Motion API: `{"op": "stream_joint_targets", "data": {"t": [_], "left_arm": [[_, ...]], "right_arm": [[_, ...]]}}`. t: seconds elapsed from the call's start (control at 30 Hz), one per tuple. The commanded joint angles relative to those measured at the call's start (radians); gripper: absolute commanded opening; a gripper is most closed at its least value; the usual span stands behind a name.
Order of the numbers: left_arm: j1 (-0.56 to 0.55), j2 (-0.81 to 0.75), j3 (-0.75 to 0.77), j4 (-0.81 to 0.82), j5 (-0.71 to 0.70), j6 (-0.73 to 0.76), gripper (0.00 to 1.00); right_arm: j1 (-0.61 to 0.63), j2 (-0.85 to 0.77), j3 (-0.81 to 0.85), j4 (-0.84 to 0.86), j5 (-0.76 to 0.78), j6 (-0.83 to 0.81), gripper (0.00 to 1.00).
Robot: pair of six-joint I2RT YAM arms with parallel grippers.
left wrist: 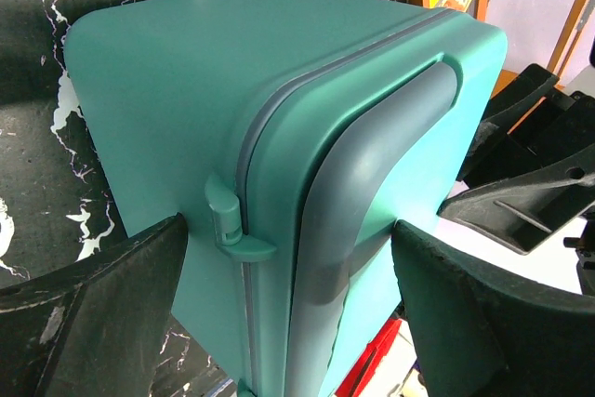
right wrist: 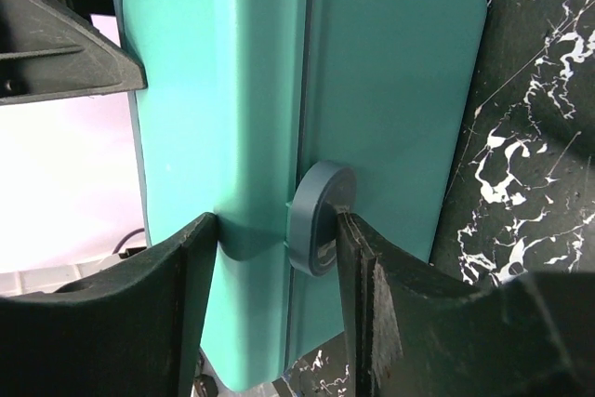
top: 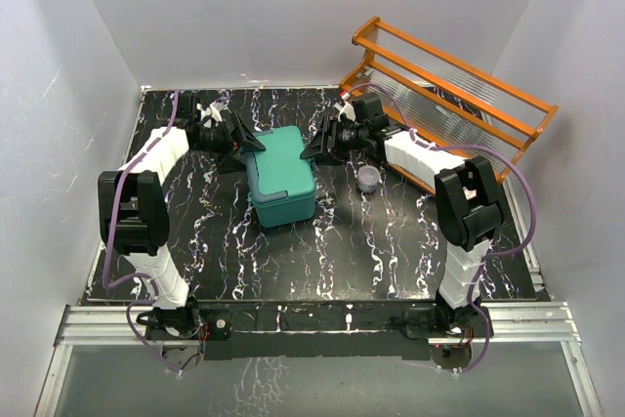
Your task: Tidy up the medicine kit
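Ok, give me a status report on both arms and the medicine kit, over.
Left gripper open, straddling one end of medicine kit. Right gripper pinching grey latch. Kit lid shut. Small clear container to its right, apart.

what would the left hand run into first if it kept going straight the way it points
The medicine kit: its teal side, by the grey handle, sits right between the fingers of the left hand, seemingly very close.
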State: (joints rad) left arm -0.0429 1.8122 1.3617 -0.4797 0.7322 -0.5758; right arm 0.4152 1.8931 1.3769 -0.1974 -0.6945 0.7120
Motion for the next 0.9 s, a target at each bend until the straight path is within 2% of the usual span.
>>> {"op": "stream_joint_targets", "data": {"t": [0.0,0.23,0.5,0.87], "left_arm": [[-0.012,-0.008,0.026,-0.047,-0.040,0.020,0.88],[-0.017,-0.003,0.028,-0.058,-0.047,0.022,0.87],[-0.019,0.001,0.032,-0.060,-0.048,0.027,0.87],[-0.020,0.010,0.048,-0.078,-0.053,0.034,0.87]], "right_arm": [[0.015,-0.028,0.067,-0.145,0.111,-0.072,0.42],[0.047,-0.010,0.157,-0.318,0.256,-0.119,0.31],[0.061,-0.018,0.184,-0.346,0.290,-0.131,0.15],[0.071,-0.016,0.206,-0.371,0.294,-0.145,0.10]]}}
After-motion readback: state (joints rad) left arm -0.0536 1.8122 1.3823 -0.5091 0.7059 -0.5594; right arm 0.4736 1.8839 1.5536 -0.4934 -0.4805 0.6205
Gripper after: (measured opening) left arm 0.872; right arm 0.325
